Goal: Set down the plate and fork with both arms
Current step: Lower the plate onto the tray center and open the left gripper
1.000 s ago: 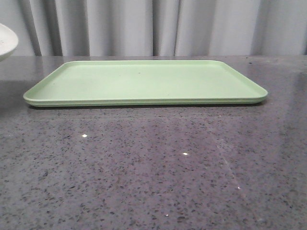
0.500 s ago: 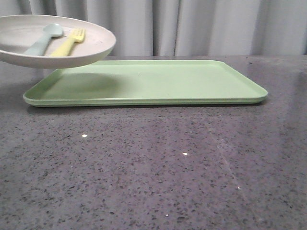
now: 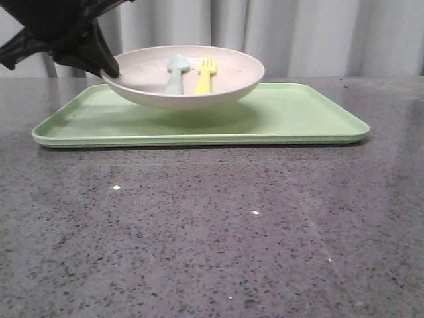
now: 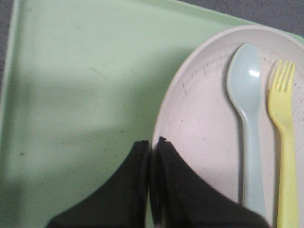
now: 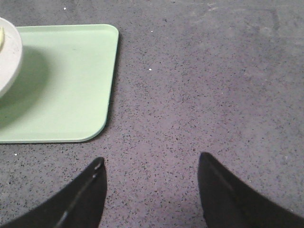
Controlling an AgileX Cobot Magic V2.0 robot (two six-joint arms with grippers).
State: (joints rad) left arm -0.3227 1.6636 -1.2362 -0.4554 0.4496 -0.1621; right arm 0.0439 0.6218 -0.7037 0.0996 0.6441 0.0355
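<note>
The plate (image 3: 218, 86), pale pinkish-cream inside, hangs just above the light-green tray (image 3: 311, 119) in the front view. My left gripper (image 3: 109, 68) is shut on the plate's left rim. In the plate lie the yellow fork (image 3: 205, 76) and a pale blue spoon (image 3: 176, 71), side by side. The left wrist view shows the same grip: my left gripper (image 4: 153, 142) pinches the rim of the plate (image 4: 199, 123), with the fork (image 4: 283, 142) and spoon (image 4: 247, 114) beyond. My right gripper (image 5: 149, 164) stands open over bare tabletop, beside the tray's corner (image 5: 90, 95), with nothing between its fingers.
The tray lies flat on a dark speckled stone tabletop (image 3: 212, 232). A grey curtain (image 3: 318, 33) hangs behind the table. The plate's edge (image 5: 9, 57) shows at the side of the right wrist view, over the tray.
The plate, with fork and spoon in it, has come in from the left and moved right and lower over the tray, carried by my left gripper, which is now in the front view.
</note>
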